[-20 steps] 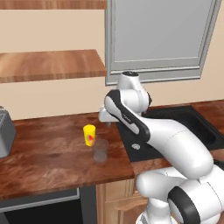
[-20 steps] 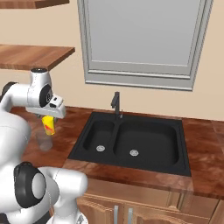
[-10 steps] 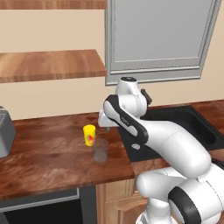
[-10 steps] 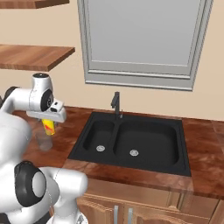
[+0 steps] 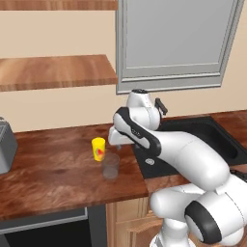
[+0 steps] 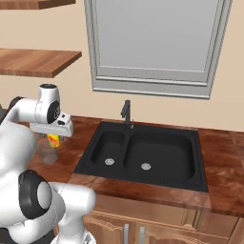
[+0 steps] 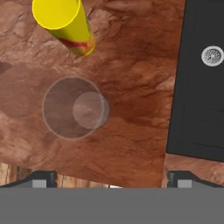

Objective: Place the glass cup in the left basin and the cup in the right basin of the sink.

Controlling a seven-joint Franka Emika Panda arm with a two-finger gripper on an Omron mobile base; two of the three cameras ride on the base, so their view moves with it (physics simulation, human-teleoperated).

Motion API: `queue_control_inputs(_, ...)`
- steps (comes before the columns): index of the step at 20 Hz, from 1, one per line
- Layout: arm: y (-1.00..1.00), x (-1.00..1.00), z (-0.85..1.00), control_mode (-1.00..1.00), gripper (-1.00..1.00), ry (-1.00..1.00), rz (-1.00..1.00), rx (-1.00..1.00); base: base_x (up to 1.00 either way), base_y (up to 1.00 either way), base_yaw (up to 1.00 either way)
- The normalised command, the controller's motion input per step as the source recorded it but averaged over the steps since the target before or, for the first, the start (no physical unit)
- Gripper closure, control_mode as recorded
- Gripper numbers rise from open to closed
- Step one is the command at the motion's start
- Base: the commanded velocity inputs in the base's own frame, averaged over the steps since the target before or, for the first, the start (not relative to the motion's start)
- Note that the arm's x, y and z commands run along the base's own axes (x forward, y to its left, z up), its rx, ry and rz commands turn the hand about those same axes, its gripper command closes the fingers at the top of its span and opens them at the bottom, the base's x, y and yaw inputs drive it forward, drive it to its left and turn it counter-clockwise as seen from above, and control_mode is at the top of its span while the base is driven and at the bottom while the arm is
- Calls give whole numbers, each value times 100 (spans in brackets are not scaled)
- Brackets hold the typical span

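While below tool point(image 7: 109, 178), glass cup point(image 7: 74, 108) untouched.

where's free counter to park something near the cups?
Bare wood lies between the glass cup and the grey appliance at the counter's left end, also in front of the tumbler toward the counter edge. Crowded: the cup stands close behind the tumbler, with the sink rim just right.

**Count: kitchen items**

Cups, 2 total: 1 clear glass cup point(image 5: 110, 167), 1 yellow cup point(image 5: 99, 148). 1 black sink point(image 6: 145, 153) w/ 2 basins: left basin point(image 6: 107, 148), right basin point(image 6: 160, 155). 2 round drains, 1 tap point(image 6: 127, 113). 2 wooden shelves, 1 window point(image 6: 153, 40), 1 grey appliance point(image 5: 6, 151).
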Motion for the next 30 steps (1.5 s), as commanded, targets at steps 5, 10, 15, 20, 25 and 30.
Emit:
queue_control_inputs(5,6,0,-13,-100,-100,0,6,0,0,0,0)
queue_control_inputs(10,4,0,-14,-100,-100,1,5,0,0,0,0)
queue_control_inputs(15,5,0,-11,-100,-100,2,4,0,0,0,0)
queue_control_inputs(20,4,0,-11,-100,-100,4,5,0,0,0,0)
queue_control_inputs(25,4,0,-10,-100,-100,5,5,0,0,0,0)
queue_control_inputs(30,1,1,-12,-100,-100,9,6,0,0,0,0)
